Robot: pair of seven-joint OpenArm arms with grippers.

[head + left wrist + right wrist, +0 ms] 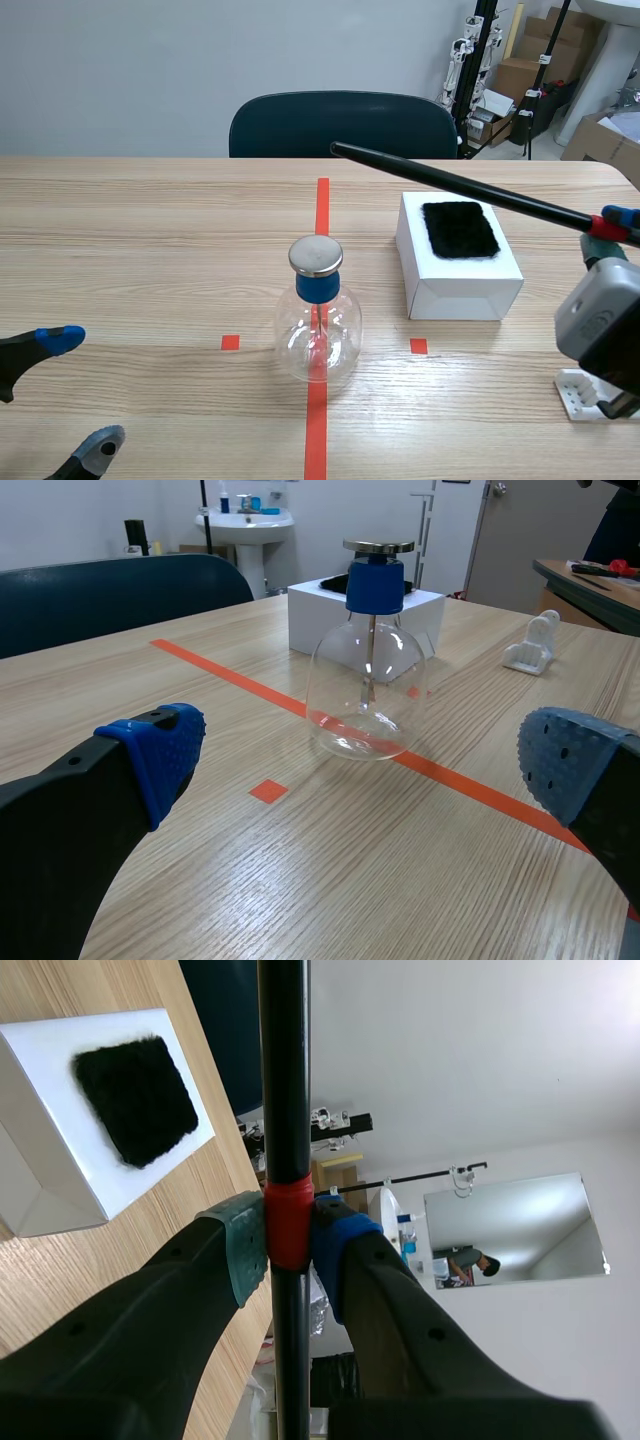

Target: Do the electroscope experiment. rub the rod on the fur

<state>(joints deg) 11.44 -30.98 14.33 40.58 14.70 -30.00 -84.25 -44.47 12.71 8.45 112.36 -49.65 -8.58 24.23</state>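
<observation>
A long black rod (460,185) with a red band (288,1225) is held in the air by my right gripper (612,228), which is shut on it at the band. The rod slants across above the black fur patch (459,229) that lies on top of a white box (455,270); rod and fur look apart. In the right wrist view the fur (134,1099) lies beside the rod (284,1080). The glass flask electroscope (317,313) with blue neck and metal cap stands on the red tape line. My left gripper (62,395) stays open low at the near left, with the flask (366,680) ahead of it.
A dark blue chair (343,125) stands at the table's far edge. A small white stand (584,393) sits near my right arm; it shows too beyond the flask in the left wrist view (532,645). Boxes and tripods stand behind the table at the far right.
</observation>
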